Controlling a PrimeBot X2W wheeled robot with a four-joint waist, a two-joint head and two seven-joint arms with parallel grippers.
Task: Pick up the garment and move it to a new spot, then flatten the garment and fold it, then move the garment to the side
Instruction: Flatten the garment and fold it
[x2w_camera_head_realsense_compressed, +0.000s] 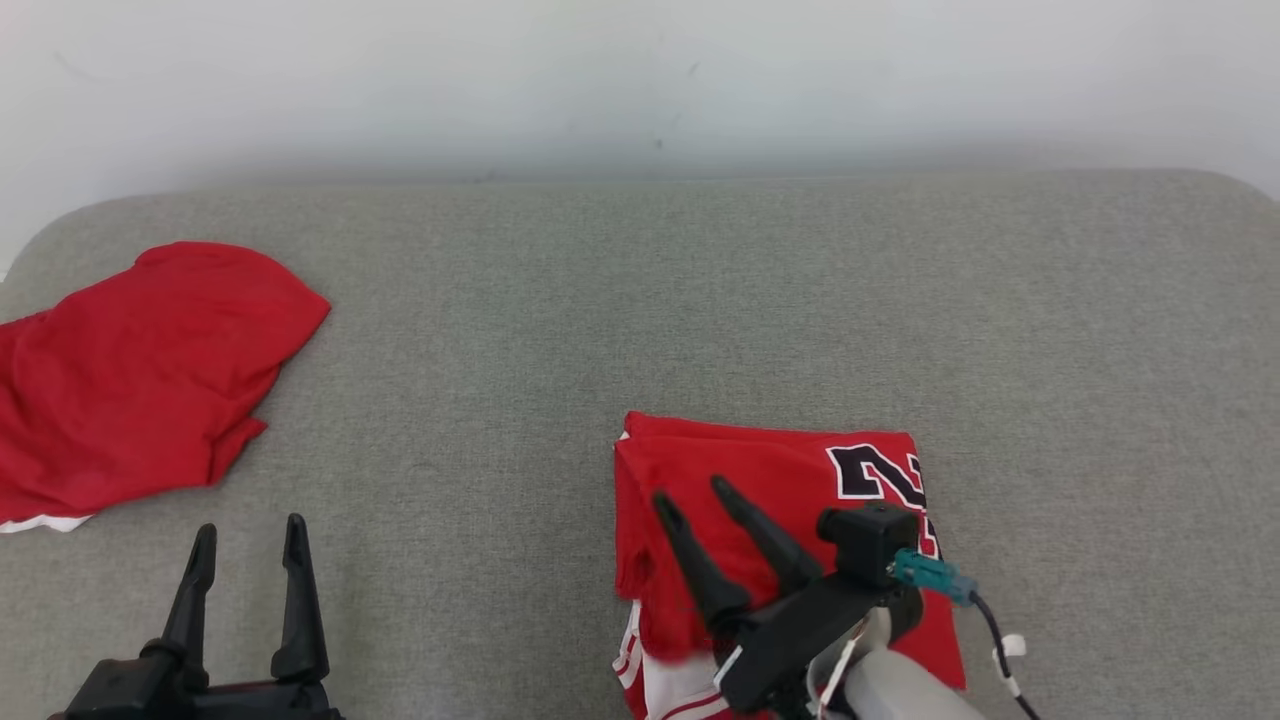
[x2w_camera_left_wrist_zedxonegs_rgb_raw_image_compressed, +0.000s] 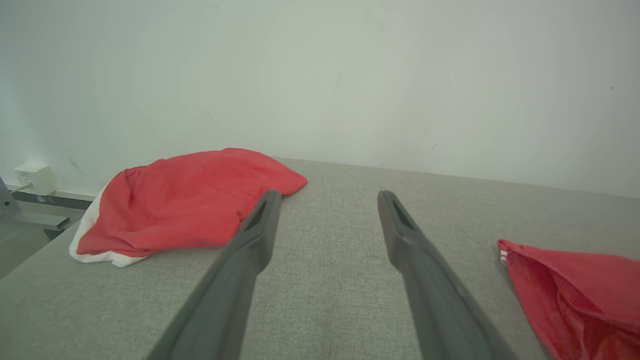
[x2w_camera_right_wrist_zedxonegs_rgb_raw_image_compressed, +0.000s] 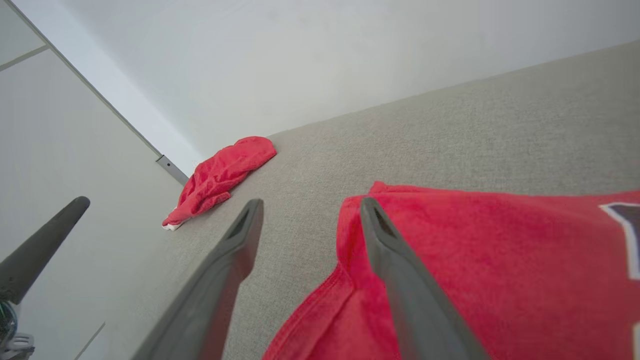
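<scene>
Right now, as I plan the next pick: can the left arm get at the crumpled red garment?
Probably yes. The left gripper is open, and just bare grey surface lies between it and the crumpled red garment ahead on its left.

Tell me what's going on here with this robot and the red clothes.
A two-armed robot is folding laundry on a grey padded surface. A folded red jersey with black-and-white lettering lies before its right side. The right gripper is over the jersey's left edge, jaws apart and holding nothing. The left gripper is open too, over bare surface. A second red garment lies crumpled at the far left, untouched.
</scene>
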